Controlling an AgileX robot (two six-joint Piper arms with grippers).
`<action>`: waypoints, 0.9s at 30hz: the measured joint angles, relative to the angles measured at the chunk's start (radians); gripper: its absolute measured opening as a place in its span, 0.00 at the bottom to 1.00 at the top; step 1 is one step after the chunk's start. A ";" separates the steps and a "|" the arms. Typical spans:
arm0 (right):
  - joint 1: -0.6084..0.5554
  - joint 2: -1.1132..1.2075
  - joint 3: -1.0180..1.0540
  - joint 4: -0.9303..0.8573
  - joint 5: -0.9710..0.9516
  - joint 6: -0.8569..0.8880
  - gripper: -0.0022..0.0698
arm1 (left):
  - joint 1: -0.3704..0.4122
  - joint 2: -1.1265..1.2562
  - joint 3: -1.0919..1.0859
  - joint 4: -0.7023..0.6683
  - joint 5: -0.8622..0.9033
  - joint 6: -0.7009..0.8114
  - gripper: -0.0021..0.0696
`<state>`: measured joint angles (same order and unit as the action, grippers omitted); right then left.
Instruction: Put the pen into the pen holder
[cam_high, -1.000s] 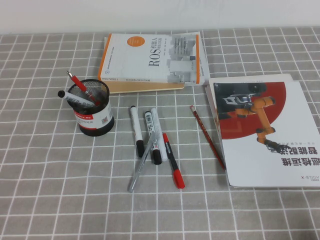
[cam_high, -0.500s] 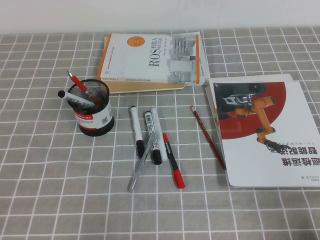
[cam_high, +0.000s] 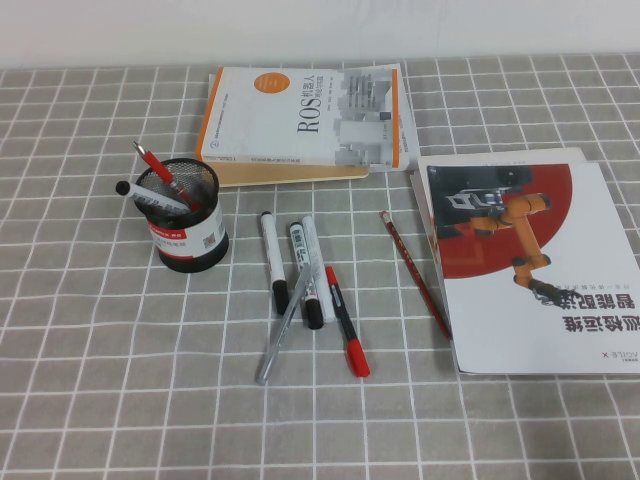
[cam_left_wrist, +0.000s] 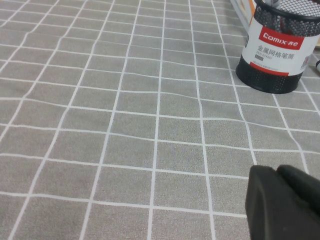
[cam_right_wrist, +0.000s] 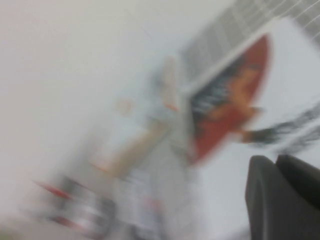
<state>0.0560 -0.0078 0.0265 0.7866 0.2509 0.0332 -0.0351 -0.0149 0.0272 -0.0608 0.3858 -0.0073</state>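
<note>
Pen (cam_high: 415, 273) flat on the checked surface (cam_high: 100, 380), slanted, just beside the left edge of the red-and-white booklet (cam_high: 530, 270); pen holder (cam_high: 190, 213) well apart to the left, upright, already carrying a red pen (cam_high: 155, 170) and a marker (cam_high: 150, 197); loose markers (cam_high: 300, 275) clustered between holder and pen; ROS book (cam_high: 305, 120) farther back. Left end effector (cam_left_wrist: 282, 202) low over bare cloth near the holder (cam_left_wrist: 277, 47), fingers shut on nothing. Right end effector (cam_right_wrist: 282, 197) off the surface, pressed together, pinching nothing.
</note>
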 joint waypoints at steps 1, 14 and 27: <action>0.000 0.000 0.000 0.087 -0.012 0.000 0.01 | 0.000 0.000 0.000 0.000 0.000 0.000 0.02; 0.000 0.000 0.000 0.291 0.006 -0.048 0.01 | 0.003 0.000 0.000 0.000 0.000 0.000 0.02; 0.000 0.425 -0.401 -0.172 0.504 -0.150 0.01 | 0.004 0.000 0.000 0.000 0.000 0.000 0.02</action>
<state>0.0560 0.4173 -0.3742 0.6142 0.7554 -0.1172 -0.0307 -0.0149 0.0272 -0.0608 0.3858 -0.0073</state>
